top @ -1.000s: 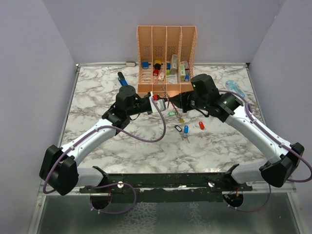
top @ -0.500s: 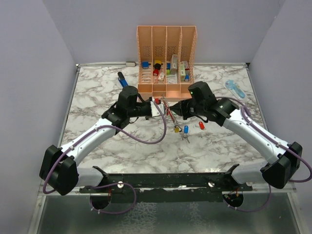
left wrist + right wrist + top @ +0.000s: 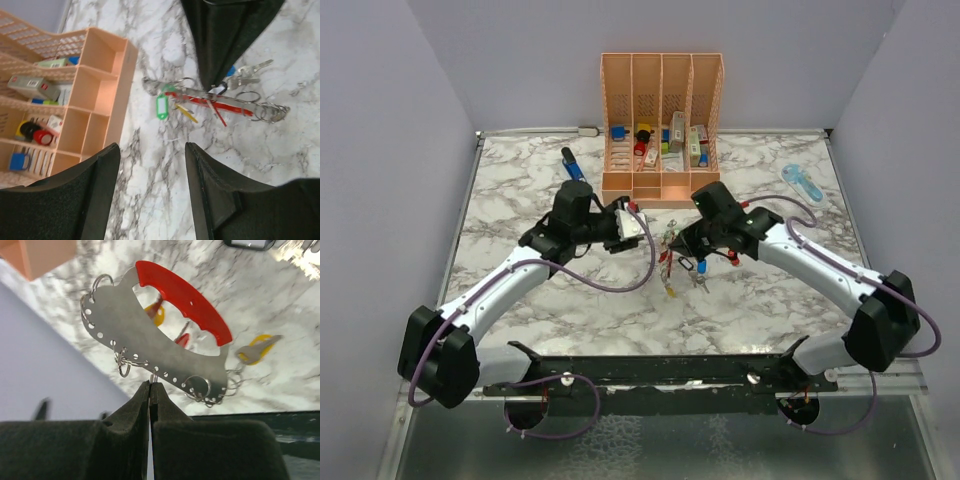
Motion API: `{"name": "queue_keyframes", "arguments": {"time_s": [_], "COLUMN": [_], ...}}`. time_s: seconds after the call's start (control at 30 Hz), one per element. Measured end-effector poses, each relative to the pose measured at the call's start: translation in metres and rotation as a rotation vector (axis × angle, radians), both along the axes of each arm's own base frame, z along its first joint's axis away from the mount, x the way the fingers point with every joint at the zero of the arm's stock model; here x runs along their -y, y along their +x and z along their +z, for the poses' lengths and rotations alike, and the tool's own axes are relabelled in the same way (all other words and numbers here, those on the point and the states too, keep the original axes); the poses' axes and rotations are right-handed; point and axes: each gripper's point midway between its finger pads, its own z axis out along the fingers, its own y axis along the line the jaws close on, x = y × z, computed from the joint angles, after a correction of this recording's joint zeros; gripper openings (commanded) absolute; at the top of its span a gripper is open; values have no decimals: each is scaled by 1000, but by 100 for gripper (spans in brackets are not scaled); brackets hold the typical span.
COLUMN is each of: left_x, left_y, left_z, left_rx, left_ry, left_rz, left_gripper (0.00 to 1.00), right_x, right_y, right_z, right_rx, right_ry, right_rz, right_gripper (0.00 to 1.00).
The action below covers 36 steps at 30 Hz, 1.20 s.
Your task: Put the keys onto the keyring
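Note:
The keyring (image 3: 165, 337) is a flat metal plate with a red curved grip and several split rings in holes along its rim. My right gripper (image 3: 150, 386) is shut on one small ring at the plate's edge, and the plate hangs just above the marble near the table's middle (image 3: 667, 252). A yellow key (image 3: 260, 351) and a green-tagged key (image 3: 161, 106) dangle from it. Blue (image 3: 701, 266), red (image 3: 733, 258) and black (image 3: 685, 264) keys lie on the table beside it. My left gripper (image 3: 638, 226) stands open and holds nothing, a little left of the keyring (image 3: 222, 102).
A peach slotted organizer (image 3: 662, 100) with small coloured items stands at the back centre, close behind both grippers. A blue pen-like tool (image 3: 570, 162) lies to its left. A pale blue object (image 3: 803, 182) lies at the back right. Walls enclose the table.
My left gripper has opened, let go of the keyring and drawn back to the left. My right gripper has carried the keyring toward the near edge.

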Motion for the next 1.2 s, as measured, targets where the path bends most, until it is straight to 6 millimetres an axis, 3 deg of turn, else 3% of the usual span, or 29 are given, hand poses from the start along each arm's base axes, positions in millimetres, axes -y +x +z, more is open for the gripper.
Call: {"name": "queue_keyframes", "arguments": {"time_s": [0.27, 0.37, 0.53, 0.6, 0.63, 0.67, 0.7, 0.83, 0.97, 1.07, 1.2], "left_x": [-63, -71, -75, -76, -75, -75, -74, -74, -69, -60, -43], "left_y": [55, 63, 63, 62, 61, 59, 58, 53, 41, 25, -11], "left_z": [26, 33, 43, 43, 41, 38, 34, 16, -7, -31, -77], "left_rx": [8, 18, 38, 46, 46, 43, 37, 5, -60, -108, -163], "left_ry": [-81, -103, -122, -120, -117, -112, -107, -81, -52, -13, 76], "left_rz": [304, 356, 379, 373, 367, 357, 350, 334, 290, 243, 141], "left_gripper": [58, 59, 59, 60, 60, 60, 60, 60, 67, 67, 65], "right_x": [-26, -34, -53, -60, -63, -64, -66, -69, -65, -51, -26], "right_y": [13, 4, -9, -11, -11, -10, -10, -7, -6, -5, -2], "right_z": [-77, -94, -100, -94, -89, -83, -74, -37, -6, 12, 30], "right_rx": [-70, -82, -26, 19, 47, 77, 111, 246, 370, 466, 554], "right_ry": [-217, -226, -139, -112, -103, -95, -88, -73, -84, -138, -253], "right_rz": [264, 364, 517, 576, 601, 623, 643, 710, 748, 749, 722], "right_gripper": [1, 1, 21, 30, 46, 79, 92, 95, 94, 87, 75]}}
